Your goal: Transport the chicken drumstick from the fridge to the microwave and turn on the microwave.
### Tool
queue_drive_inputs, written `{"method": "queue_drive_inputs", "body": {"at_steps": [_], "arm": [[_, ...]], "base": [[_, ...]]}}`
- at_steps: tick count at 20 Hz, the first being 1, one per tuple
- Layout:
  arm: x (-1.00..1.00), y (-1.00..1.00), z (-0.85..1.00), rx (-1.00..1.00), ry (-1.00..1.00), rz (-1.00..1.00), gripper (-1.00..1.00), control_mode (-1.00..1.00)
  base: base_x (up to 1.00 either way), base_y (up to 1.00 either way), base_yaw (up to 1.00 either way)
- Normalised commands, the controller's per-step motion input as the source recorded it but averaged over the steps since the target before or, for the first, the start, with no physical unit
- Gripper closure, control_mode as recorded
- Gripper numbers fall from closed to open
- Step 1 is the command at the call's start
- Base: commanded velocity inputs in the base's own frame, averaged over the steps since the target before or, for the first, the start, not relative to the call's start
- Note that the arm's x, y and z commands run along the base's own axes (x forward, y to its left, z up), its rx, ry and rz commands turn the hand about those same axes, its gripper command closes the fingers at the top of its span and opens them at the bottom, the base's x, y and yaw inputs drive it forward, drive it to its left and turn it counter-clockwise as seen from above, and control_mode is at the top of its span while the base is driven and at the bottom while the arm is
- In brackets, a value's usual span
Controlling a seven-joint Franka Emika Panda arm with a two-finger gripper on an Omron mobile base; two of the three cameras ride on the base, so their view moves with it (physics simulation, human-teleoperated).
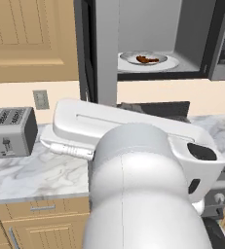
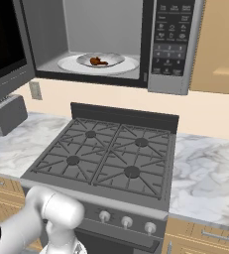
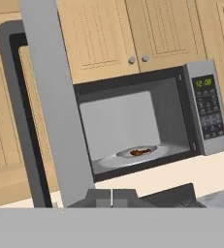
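Jaws shut and empty, our gripper (image 3: pixel 112 197) faces the open microwave (image 3: pixel 200 114), where we see the chicken drumstick (image 3: pixel 140 152) on a plate (image 3: pixel 154 153) ahead.

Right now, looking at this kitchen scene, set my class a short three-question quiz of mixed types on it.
1. True or false: the microwave door is shut.
2. Where does the chicken drumstick lie? A) stove B) plate inside the microwave C) toaster
3. Fill in: the button panel sits on the microwave's ____ side.

Key: 1 false; 2 B; 3 right.
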Motion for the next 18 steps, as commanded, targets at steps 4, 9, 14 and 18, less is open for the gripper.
{"method": "queue_drive_inputs", "body": {"at_steps": [4,9,14,18], "arm": [[0.0,0.25,0.0,0.06,0.06,-0.1,1.0,-1.0],[0.0,0.26,0.0,0.06,0.07,-0.1,1.0,-1.0],[0.0,0.28,0.0,0.05,0.08,-0.1,1.0,-1.0],[0.0,0.34,-0.03,0.01,0.1,-0.11,1.0,-1.0]], "base": [[0.0,0.0,0.0],[0.0,0.0,0.0],[0.0,0.0,0.0],[0.0,0.0,0.0]]}}
